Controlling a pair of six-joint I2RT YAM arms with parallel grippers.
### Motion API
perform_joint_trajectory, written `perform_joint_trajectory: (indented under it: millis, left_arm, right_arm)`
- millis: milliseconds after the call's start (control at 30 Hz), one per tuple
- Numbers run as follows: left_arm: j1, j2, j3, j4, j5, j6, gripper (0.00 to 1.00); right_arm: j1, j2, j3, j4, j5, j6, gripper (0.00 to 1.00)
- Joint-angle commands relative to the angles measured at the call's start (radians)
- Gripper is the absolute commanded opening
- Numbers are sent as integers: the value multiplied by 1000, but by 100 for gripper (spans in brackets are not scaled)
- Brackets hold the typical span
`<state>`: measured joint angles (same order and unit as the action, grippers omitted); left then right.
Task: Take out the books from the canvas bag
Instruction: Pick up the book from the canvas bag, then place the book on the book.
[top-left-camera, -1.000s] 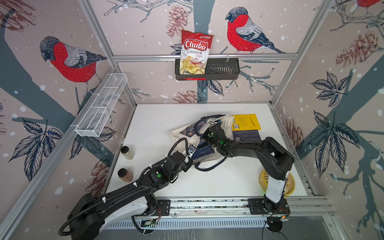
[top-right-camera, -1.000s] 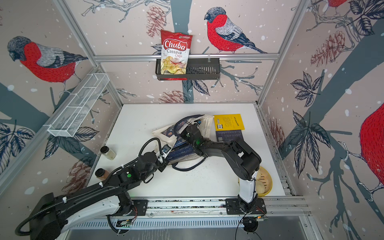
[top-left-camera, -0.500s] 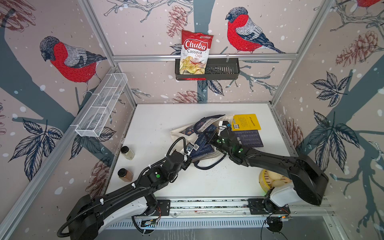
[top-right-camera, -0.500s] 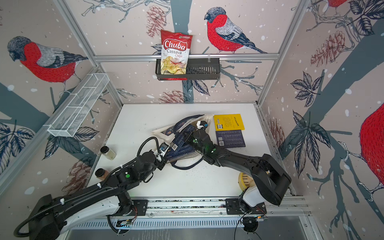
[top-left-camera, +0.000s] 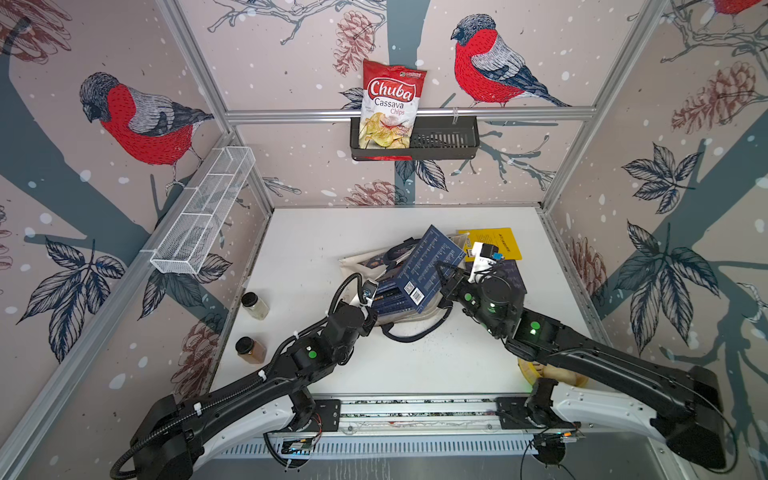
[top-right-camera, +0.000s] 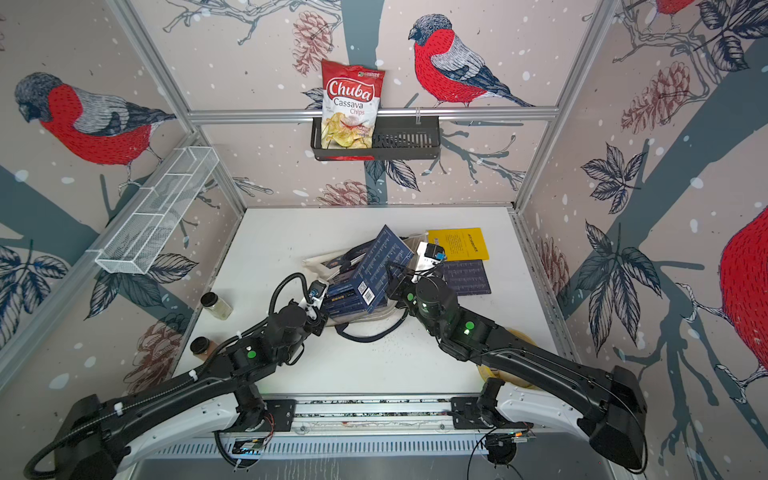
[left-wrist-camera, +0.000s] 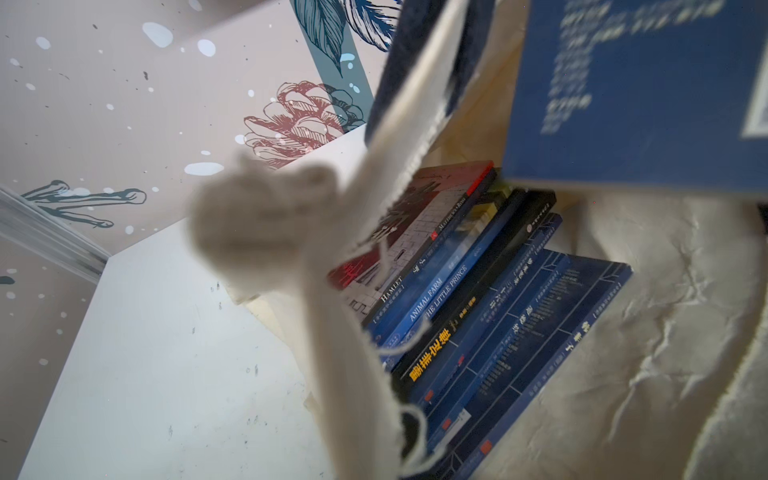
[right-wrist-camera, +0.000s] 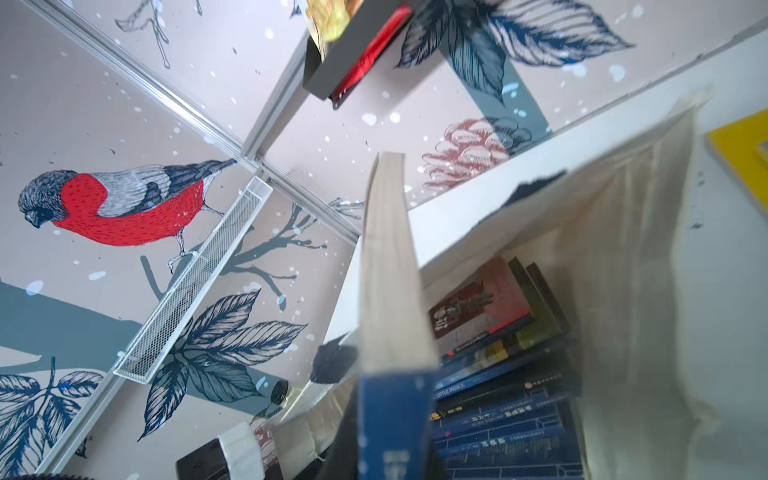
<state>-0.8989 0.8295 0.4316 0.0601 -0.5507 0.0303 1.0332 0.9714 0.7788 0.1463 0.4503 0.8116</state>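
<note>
One lifted book: thin navy paperback, barcode label, tilted over the canvas bag.
canvas bag: crumpled cream cloth mid-table; we see books stacked inside.
right gripper: clenched on the lifted book's 4 o'clock edge, arm raised high.
left gripper: pinching the bag's rim at 7 o'clock.

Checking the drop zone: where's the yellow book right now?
In both top views the yellow book lies flat on the white table, far right side, to the right of the canvas bag, with a navy book lying beside it, nearer the robot.
</note>
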Motion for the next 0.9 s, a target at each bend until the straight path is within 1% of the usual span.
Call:
perform_joint_trajectory:
  millis: [0,67,133,167,300,333,467,633,733,867]
  left_arm:
    - [2,-15,3,99,-77,-49,0]
    - [2,-18,1,98,-78,-44,0]
    - [2,-18,3,92,-81,-36,0]
    - [2,-18,3,89,-79,-33,0]
    - [2,-9,6,84,-66,-28,0]
    - [2,-4,8,83,-62,-26,0]
    - [1,10,13,76,-37,-14,0]
    - [1,14,12,76,-12,10,0]
    - [2,16,12,77,-14,11,0]
    - [1,17,13,78,-8,14,0]
  right_arm:
    - [1,-43,11,8,161,-141,0]
    - [-12,-61,11,27,199,-177,0]
    - [-64,-72,-4,70,189,-188,0]
    - [-100,-75,-8,71,162,-169,0]
    - [-343,-83,-24,71,-69,-71,0]
    - [-393,-88,-29,84,-106,-68,0]
    - [-568,-109,-54,109,-178,-16,0]
    - [-838,-108,-88,164,-376,102,0]
    - [-960,-65,-95,193,-452,152,0]
    - [-1040,55,-92,244,-553,208,0]
